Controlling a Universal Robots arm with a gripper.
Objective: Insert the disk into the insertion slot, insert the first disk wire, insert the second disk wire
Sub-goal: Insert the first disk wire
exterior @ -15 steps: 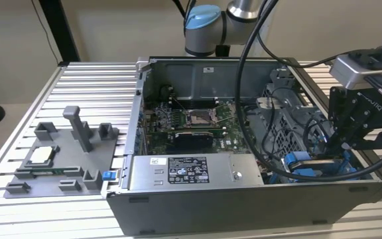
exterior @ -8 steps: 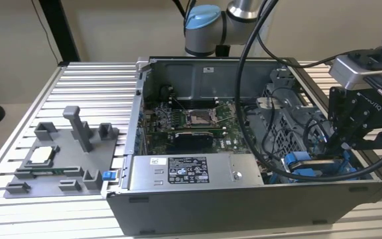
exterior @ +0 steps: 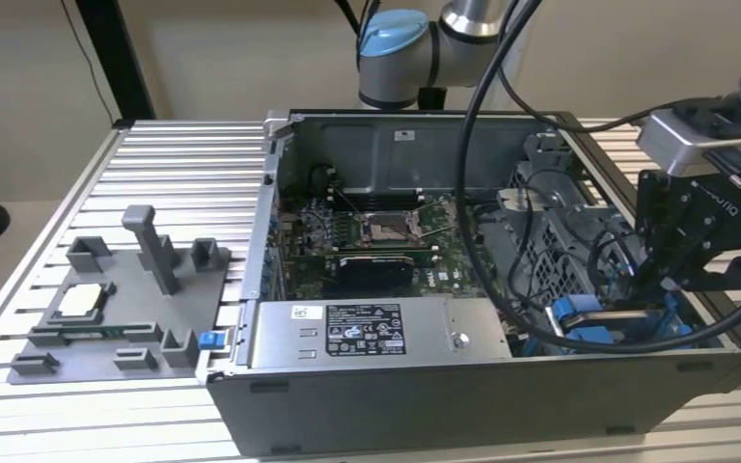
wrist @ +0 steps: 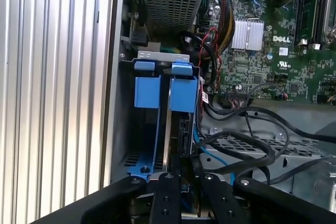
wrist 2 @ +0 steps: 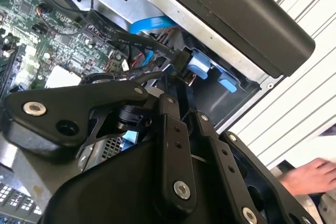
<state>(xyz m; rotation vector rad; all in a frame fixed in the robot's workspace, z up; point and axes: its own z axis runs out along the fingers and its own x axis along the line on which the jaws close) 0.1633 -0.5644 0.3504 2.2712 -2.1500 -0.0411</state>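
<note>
Your black gripper is narrowed, pinching the silver-grey, blue-framed disk (standing edgewise) inside the grey metal insertion slot.

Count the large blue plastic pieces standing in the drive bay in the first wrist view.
2. One blue piece stands by the case's side wall; the second blue piece is right beside it, toward the motherboard. Others may be hidden deeper inside.

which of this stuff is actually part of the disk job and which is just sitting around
In the job: disk, insertion slot, pincer over them, cables beside the bay.
Just lying about: power-supply box, grey fixture plate, a person's hand.
</note>
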